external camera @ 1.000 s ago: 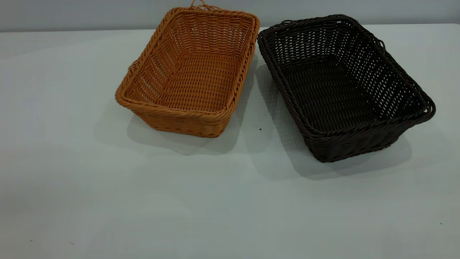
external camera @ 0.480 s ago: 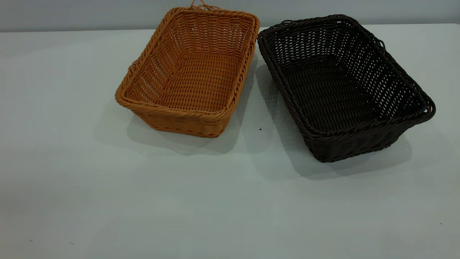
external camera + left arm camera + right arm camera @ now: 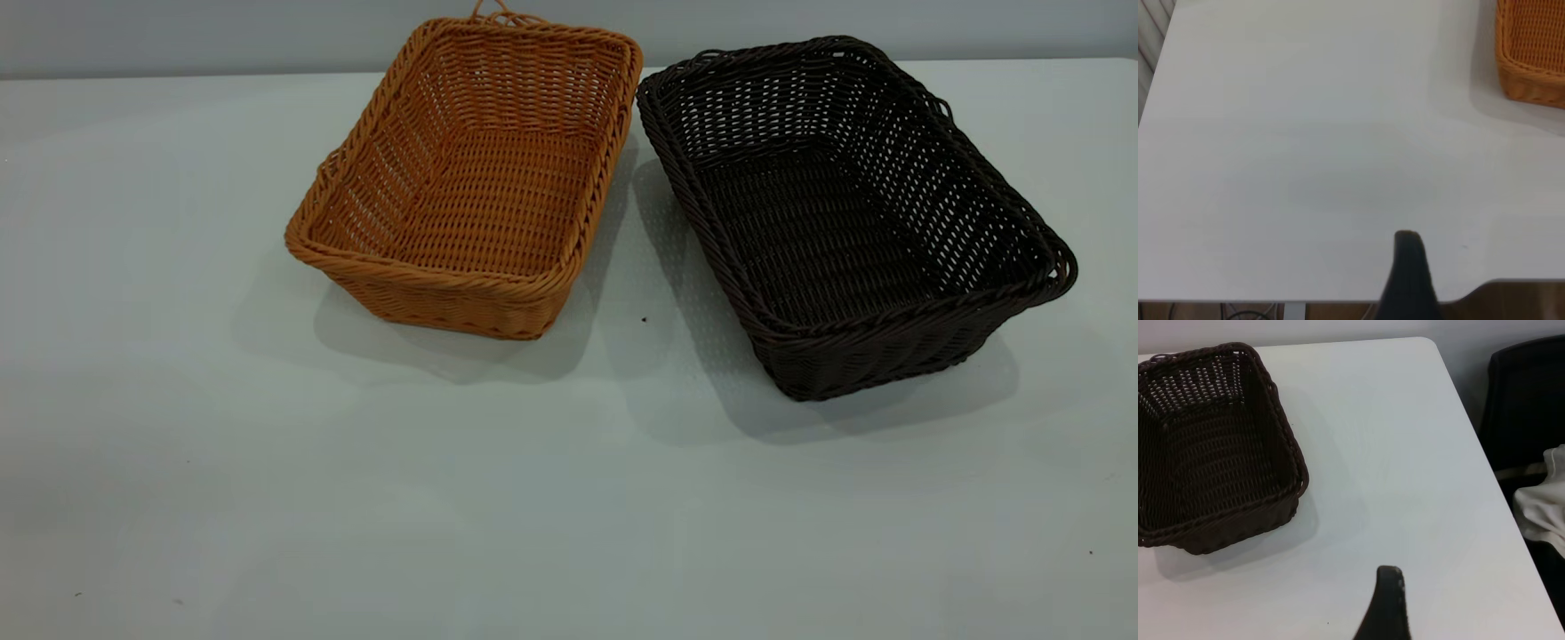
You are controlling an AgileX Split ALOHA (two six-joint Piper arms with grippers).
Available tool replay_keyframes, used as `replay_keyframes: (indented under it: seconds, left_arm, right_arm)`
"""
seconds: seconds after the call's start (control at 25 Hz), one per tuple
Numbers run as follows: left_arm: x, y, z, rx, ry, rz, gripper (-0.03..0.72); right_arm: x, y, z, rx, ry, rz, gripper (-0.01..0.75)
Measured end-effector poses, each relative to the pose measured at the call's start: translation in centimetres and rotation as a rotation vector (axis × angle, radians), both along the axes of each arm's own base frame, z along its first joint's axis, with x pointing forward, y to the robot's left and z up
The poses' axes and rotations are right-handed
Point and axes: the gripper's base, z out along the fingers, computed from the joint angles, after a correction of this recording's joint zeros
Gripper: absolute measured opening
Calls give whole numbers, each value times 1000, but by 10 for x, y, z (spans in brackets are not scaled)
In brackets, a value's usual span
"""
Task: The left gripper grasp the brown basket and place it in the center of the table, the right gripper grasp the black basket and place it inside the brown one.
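brown basket (image 3: 471, 182): upright on the counter (image 3: 356, 498), toward the far edge, left of the black basket; open side up, nothing inside; a loop handle shows at its far short end. one corner of it also shows in the left wrist view (image 3: 1531, 57).
black basket (image 3: 845, 213): upright on the counter, just right of the brown one; their far corners nearly meet, with a gap widening toward the near side; nothing inside. also seen in the right wrist view (image 3: 1211, 447).
left hand (image 3: 1408, 277): only one dark finger shows in its wrist view, over bare counter near the counter's edge, well apart from the brown basket; cannot tell how wide it stands.
right hand (image 3: 1385, 603): only one dark finger shows in its wrist view, over bare counter, apart from the black basket; cannot tell how wide it stands.
beside the counter: a dark chair (image 3: 1525, 407) with white cloth (image 3: 1545, 500) on it, right wrist view.
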Motion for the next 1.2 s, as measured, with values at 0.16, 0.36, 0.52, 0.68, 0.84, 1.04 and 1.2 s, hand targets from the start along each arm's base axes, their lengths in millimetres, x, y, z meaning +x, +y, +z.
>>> replay_keyframes:
  seconds: [0.16,0.36,0.52,0.68,0.84,1.04,1.2]
  left_arm:
    - [0,0,0,0,0,0,519]
    - [6,0,4,-2,24,2,519]
    - [30,-1,30,-14,56,3,519]
    - [75,-5,49,-38,86,-13,519]
    - [132,-6,52,-27,112,-23,519]
    - [194,-7,42,-4,200,-43,519]
    - [247,-12,29,8,203,-95,519]
  right_arm:
    - [0,0,0,0,0,0,572]
    - [0,0,0,0,0,0,572]
    - [0,0,0,0,0,0,572]
    - [0,0,0,0,0,0,572]
    - [0,0,0,4,-1,3,572]
    - [0,1,0,8,-1,5,572]
    - [0,1,0,13,-2,9,572]
